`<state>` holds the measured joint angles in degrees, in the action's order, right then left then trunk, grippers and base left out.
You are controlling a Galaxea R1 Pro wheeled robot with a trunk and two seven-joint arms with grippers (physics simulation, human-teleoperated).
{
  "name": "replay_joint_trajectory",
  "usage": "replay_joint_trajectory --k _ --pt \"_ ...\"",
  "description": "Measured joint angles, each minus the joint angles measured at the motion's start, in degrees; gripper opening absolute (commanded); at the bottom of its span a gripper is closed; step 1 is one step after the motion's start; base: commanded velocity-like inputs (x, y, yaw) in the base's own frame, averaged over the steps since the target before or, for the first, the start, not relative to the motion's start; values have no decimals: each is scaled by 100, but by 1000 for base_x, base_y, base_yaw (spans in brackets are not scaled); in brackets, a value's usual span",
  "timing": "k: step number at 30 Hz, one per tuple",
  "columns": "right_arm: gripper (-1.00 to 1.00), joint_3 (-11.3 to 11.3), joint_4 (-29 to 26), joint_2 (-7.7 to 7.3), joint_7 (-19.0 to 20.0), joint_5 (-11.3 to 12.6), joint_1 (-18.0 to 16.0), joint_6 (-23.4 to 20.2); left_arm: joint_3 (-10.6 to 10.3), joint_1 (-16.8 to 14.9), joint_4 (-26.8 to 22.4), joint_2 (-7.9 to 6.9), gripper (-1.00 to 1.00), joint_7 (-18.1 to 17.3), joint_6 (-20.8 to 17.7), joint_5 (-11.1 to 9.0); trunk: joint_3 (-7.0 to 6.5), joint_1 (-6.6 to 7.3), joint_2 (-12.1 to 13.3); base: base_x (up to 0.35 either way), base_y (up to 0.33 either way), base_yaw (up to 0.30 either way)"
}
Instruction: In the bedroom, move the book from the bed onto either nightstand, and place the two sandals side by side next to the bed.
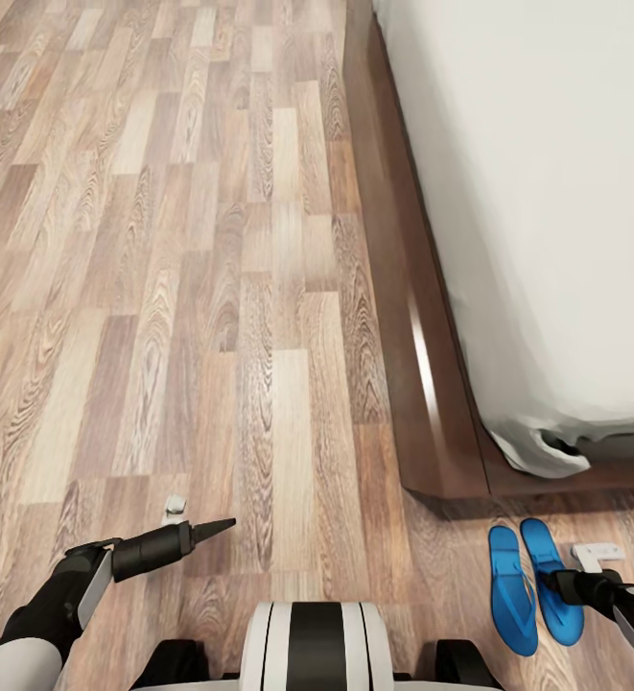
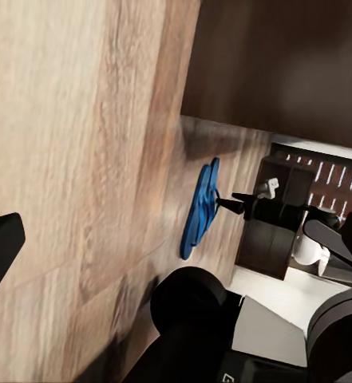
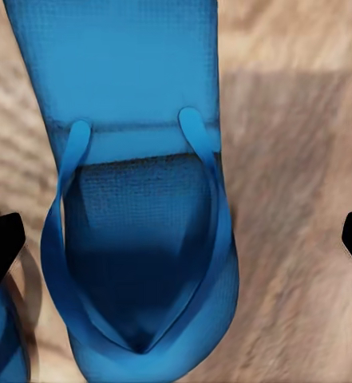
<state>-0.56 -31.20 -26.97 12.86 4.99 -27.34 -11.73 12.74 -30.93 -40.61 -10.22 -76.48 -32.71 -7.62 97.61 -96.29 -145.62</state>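
Both sandals (image 1: 532,593) lie side by side on the floor (image 1: 211,336), at six o'clock off the bed (image 1: 422,384) corner; my right pincer (image 3: 176,239) hangs spread over one; light, floppy foam; best pinched at the strap (image 3: 203,159); left pincer (image 1: 223,525) state unclear.

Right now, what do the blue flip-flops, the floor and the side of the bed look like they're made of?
The sandals look like matte foam or rubber; the sole shows a fine woven-looking texture. The floor looks like wood planks or laminate with printed grain. The bed frame seems dark polished wood, since a bright streak shines along it.
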Motion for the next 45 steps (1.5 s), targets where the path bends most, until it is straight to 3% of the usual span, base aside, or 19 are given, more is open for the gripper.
replay_joint_trajectory --k 4,9,10,13,16,17,18,21,22,23,24,26,31,45 --pt "100 -5 1 -2 31 5 0 -21 3 -1 72 124 100 212 0 14 -89 10 5 0 0 0" --pt "100 -7 0 -30 102 14 0 -30 7 0 94 164 100 371 0 19 -200 23 12 0 0 0" --pt "100 -8 29 -146 568 42 4 -27 13 -1 103 173 100 413 3 20 -222 26 13 0 0 0" --pt "100 -8 72 -289 1353 173 7 -19 17 0 135 176 100 427 8 16 -288 33 17 0 0 0" --pt "100 -8 185 -500 2913 647 13 -19 25 5 393 160 100 431 131 19 -354 41 21 0 0 0" --pt "100 -8 254 -527 3172 727 14 -18 26 6 472 152 100 431 187 19 -377 44 23 0 0 0" --pt "100 -7 461 -565 3617 850 17 -17 27 8 649 120 100 428 335 19 -399 46 24 0 0 0" --pt "100 -7 898 -601 4183 970 19 -15 28 8 988 13 100 425 646 12 -465 54 28 0 0 0" --pt "100 0 1336 -617 4594 1025 23 -15 24 10 1405 -90 100 425 997 8 -487 56 30 0 0 0" --pt "100 -6 1493 -620 4717 1049 20 -13 25 10 1578 -121 100 425 1131 4 -509 59 31 0 0 0" --pt "100 11 1891 -628 5069 1081 23 -7 13 14 2181 -187 100 431 1666 9 -531 61 32 0 0 0" --pt "100 -1 2064 -628 5242 1102 20 14 39 10 2621 -206 100 427 2125 31 -576 67 35 0 0 0" --pt "100 0 2224 -591 5346 1109 20 99 54 9 3072 -211 100 427 2786 38 -687 80 42 0 0 0" --pt "100 -4 2894 -563 5391 1213 19 607 56 9 3205 -215 100 421 2976 27 -997 116 60 0 0 0"
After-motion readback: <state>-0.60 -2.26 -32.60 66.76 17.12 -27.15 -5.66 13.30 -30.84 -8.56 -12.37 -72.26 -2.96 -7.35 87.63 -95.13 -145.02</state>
